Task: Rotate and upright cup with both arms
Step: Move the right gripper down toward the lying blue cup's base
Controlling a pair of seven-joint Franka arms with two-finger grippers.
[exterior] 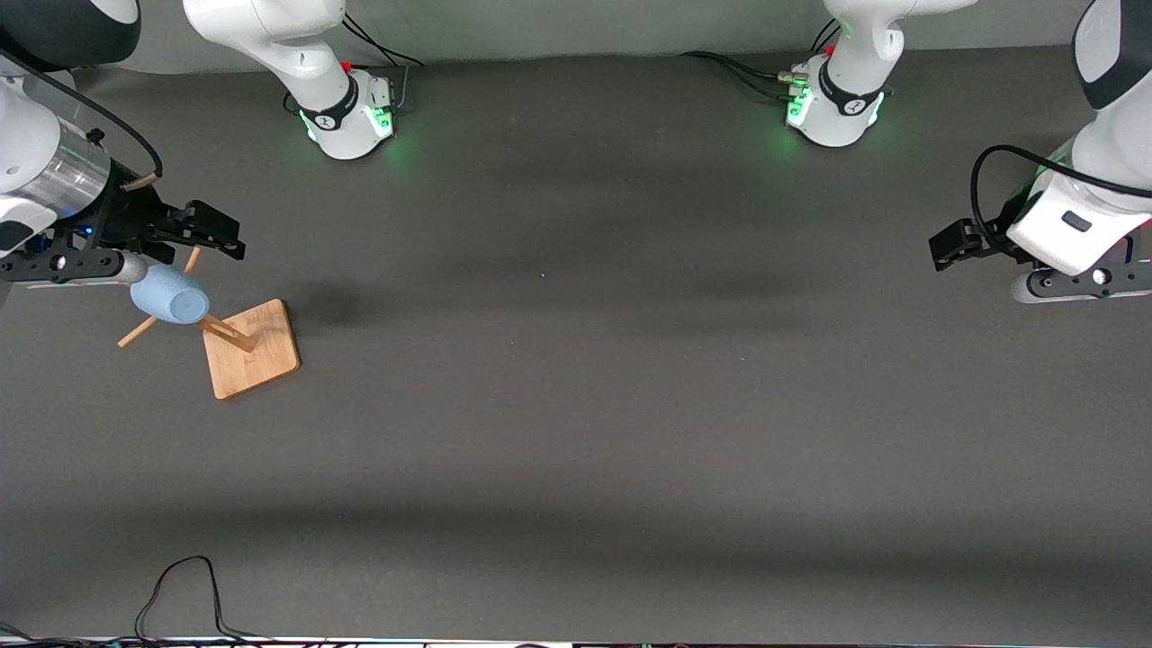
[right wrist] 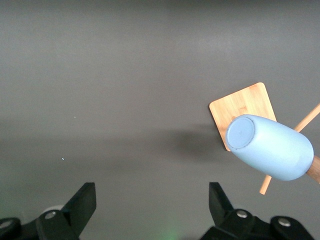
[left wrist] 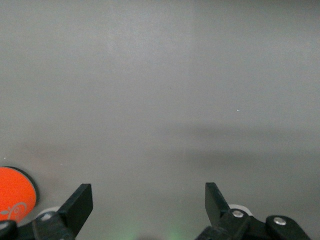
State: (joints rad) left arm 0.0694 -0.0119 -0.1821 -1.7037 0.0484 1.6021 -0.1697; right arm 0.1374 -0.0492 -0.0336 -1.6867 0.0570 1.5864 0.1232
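The pale-blue cup hangs tilted on a peg of a small wooden stand at the right arm's end of the table. Its rounded base points up and outward. In the right wrist view the cup shows beside the stand's square base. My right gripper is in the air well above and to one side of the cup and the stand's pegs, open and empty. My left gripper waits at the left arm's end of the table, open and empty.
The stand's thin wooden pegs stick out around the cup. An orange-red round thing shows at the edge of the left wrist view. A black cable lies at the table's near edge. The table is dark grey.
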